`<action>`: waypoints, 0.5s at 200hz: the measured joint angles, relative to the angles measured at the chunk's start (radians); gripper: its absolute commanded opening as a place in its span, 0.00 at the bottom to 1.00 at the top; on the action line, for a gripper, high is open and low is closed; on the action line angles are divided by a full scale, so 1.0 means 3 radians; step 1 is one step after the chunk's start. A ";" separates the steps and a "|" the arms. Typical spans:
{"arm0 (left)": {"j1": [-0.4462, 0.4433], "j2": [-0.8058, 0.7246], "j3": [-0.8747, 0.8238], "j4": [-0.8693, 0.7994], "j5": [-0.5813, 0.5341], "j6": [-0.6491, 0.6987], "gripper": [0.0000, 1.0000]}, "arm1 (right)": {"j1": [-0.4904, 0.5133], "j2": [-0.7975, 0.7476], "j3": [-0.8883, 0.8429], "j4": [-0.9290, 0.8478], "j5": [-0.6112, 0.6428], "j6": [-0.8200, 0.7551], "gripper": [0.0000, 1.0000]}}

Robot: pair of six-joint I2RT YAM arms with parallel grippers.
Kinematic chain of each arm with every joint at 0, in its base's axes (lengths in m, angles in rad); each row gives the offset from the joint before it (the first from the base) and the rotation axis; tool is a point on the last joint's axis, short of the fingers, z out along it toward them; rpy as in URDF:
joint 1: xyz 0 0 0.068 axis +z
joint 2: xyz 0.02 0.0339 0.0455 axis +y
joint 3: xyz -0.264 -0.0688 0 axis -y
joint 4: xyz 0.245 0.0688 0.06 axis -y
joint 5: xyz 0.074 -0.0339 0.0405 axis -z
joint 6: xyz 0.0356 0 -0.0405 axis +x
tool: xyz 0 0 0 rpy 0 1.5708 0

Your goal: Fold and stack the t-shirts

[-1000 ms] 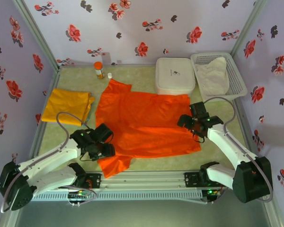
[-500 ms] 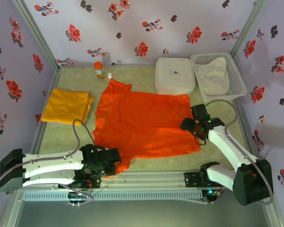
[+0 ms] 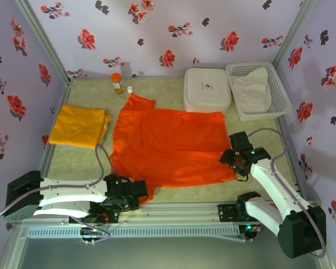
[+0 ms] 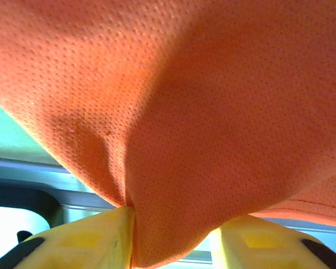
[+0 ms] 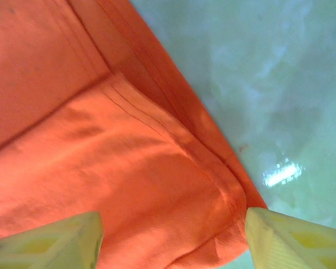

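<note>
A white lidded box (image 3: 206,89) is sitting well beyond the right gripper (image 3: 233,158), slightly to its left. A white mesh basket (image 3: 281,92) is standing just beside that box, farther right, and is holding a crumpled white cloth (image 3: 252,89). Far beyond the left gripper (image 3: 139,190), an orange pill bottle (image 3: 117,83) is standing upright with a small white cap (image 3: 130,89) near it. A metal rail (image 3: 179,216) is running along the near edge of the pale green table (image 3: 162,89).
</note>
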 measured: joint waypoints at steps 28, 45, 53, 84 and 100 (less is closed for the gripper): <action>0.0000 -0.0051 -0.0025 0.0005 -0.0031 -0.0045 0.32 | -0.0003 -0.0033 -0.0256 -0.0004 -0.0085 0.0139 0.63; 0.0000 -0.0051 -0.0032 0.0008 -0.0046 -0.0066 0.30 | 0.0003 -0.0048 -0.0367 -0.0006 -0.0136 0.0201 0.63; 0.0000 -0.0053 -0.0037 0.0008 -0.0053 -0.0076 0.28 | 0.0017 -0.0069 -0.0381 -0.0013 -0.0140 0.0238 0.62; -0.0003 -0.0086 -0.0060 0.0024 -0.0071 -0.0149 0.23 | 0.0039 -0.0179 -0.0384 -0.0005 -0.0142 0.0323 0.59; -0.0003 -0.0106 -0.0067 0.0032 -0.0081 -0.0173 0.20 | 0.0052 -0.0158 -0.0394 0.0020 -0.0159 0.0359 0.59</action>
